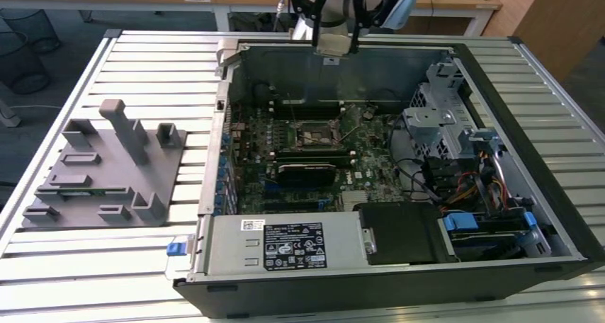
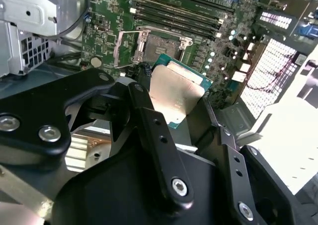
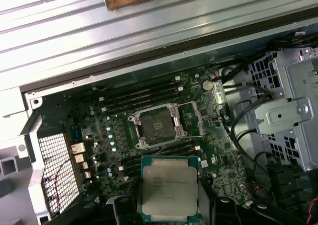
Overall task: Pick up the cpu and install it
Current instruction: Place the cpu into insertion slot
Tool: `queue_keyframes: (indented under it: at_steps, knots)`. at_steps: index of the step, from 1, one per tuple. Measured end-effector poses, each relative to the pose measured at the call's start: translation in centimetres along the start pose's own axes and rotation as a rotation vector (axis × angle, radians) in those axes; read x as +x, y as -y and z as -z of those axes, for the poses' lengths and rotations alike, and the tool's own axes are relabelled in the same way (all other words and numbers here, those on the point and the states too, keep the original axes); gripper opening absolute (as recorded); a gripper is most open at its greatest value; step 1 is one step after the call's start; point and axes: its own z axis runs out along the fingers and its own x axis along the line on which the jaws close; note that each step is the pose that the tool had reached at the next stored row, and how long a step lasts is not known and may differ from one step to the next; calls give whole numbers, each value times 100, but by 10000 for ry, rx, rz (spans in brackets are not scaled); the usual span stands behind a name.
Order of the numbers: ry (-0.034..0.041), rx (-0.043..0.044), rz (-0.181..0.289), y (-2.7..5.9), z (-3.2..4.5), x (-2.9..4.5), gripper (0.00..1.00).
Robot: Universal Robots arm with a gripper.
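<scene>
The fingers [image 2: 149, 120] are clamped on opposite edges of the cpu [image 3: 169, 187], its silver lid and thin green rim seen in both wrist views. The chip is held in the air by the gripper [image 2: 174, 103], above the motherboard [image 3: 226, 173] and clear of it. The CPU socket [image 3: 156, 125] is seen just beyond the chip, uncovered and framed in metal, with memory slots [image 3: 141, 93] alongside. In the exterior view the gripper is hung over the far wall of the open computer case [image 1: 397, 284], which is laid on a slatted table [image 1: 142, 61]. A grey fixture block [image 1: 104, 171] is seen on the exterior view's left, near the case but not touching it.
</scene>
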Motion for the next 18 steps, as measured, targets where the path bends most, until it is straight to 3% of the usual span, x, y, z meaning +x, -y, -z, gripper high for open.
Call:
queue_keyframes:
  at_steps: [6,18]
  knots:
    - [18,1,-735,0,-10,1,54]
    - [69,9,-2924,2,-58,1,54]
